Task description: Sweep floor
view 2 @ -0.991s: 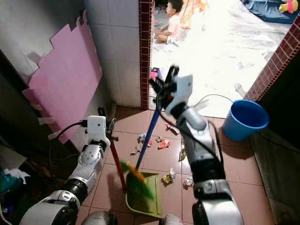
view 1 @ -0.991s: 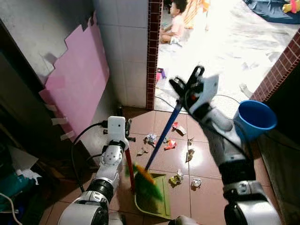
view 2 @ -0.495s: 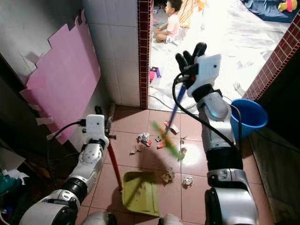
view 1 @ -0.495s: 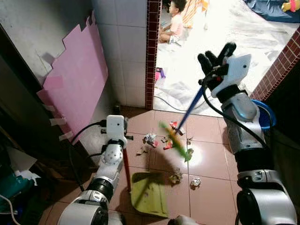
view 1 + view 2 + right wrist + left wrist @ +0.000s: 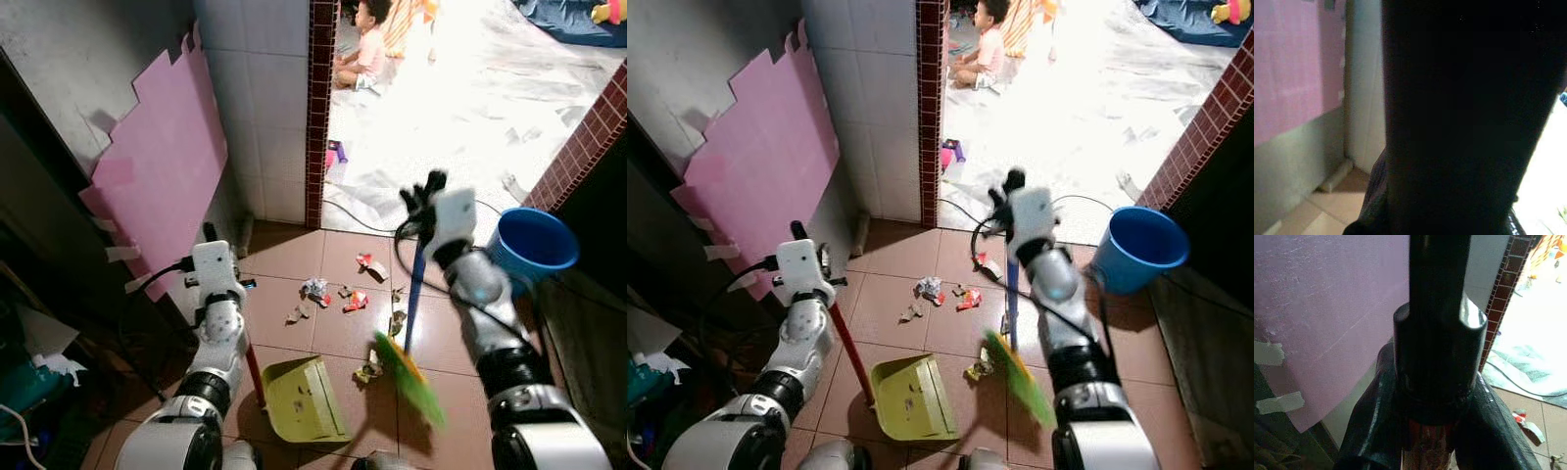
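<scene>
My right gripper (image 5: 423, 201) is shut on the top of a blue broom handle (image 5: 412, 299). The handle hangs almost upright, and its green and orange bristles (image 5: 409, 380) are blurred just above the tiles on the right. My left gripper (image 5: 210, 237) is shut on the black-capped red handle (image 5: 1427, 450) of a yellow-green dustpan (image 5: 304, 397), which rests on the floor in front of me. Paper and wrapper litter (image 5: 315, 289) lies scattered on the tiles between the dustpan and the doorway; one scrap (image 5: 369, 371) sits beside the bristles.
A blue bucket (image 5: 534, 245) stands at the right by a brick wall. A pink board (image 5: 162, 166) leans on the left wall. A black cable (image 5: 348, 213) crosses the doorway. A child (image 5: 367, 49) sits on the bright floor beyond it. Clutter (image 5: 39, 357) lies at the far left.
The broom has swung back from the far litter toward me and to the right. My left arm has shifted left, tilting the red handle, and the dustpan has turned slightly.
</scene>
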You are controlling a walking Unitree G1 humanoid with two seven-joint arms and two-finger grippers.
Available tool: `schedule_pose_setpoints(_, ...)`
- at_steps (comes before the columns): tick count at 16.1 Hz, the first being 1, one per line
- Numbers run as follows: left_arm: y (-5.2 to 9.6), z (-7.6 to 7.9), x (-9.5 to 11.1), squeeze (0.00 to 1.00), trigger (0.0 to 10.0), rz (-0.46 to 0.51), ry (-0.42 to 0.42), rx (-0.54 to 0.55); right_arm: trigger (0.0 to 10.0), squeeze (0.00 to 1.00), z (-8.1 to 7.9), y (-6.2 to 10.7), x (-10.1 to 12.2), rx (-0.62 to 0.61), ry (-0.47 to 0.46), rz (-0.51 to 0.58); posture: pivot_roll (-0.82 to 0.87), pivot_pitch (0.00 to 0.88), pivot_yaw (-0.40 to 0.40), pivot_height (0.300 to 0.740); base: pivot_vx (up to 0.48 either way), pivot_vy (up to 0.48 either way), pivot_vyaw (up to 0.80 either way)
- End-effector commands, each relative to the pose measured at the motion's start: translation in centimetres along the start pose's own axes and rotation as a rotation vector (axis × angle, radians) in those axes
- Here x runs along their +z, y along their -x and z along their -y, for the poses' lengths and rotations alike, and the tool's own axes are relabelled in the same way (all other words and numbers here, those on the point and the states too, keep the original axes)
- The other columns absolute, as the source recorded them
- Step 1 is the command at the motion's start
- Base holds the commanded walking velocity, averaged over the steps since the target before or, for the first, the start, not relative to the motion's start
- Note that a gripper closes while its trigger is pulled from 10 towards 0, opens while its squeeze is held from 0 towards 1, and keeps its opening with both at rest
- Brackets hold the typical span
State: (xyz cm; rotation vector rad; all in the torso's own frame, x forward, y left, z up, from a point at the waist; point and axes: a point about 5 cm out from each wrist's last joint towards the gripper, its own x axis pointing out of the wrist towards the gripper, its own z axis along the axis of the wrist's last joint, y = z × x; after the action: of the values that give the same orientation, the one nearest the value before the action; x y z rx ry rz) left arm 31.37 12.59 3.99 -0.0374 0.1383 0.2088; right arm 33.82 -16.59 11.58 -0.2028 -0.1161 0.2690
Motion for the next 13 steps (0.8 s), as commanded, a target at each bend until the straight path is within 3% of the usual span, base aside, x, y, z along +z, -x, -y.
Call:
schedule_pose_setpoints(1,0.2,0.7,-0.4,0.00,10.0,-0.024,-0.024,-0.029,10.0,0.00,-0.5,-0.3,0.5,0.002,0.017,0.033,-0.03,0.000,0.015,0.740,0.000,0.000,0.00)
schedule_pose_setpoints(8,0.7,1.9,-1.0,0.00,10.0,-0.060,-0.022,-0.107,10.0,0.00,-4.1,-0.3,0.2,0.123,-0.173,0.050,-0.03,0.000,0.014,0.740,0.000,0.000,0.00)
schedule_pose_setpoints(13,0.7,2.2,-1.2,0.00,10.0,-0.077,-0.024,-0.127,10.0,0.00,-4.7,-0.6,1.6,0.309,-0.327,0.049,-0.04,0.000,0.014,0.740,0.000,0.000,0.00)
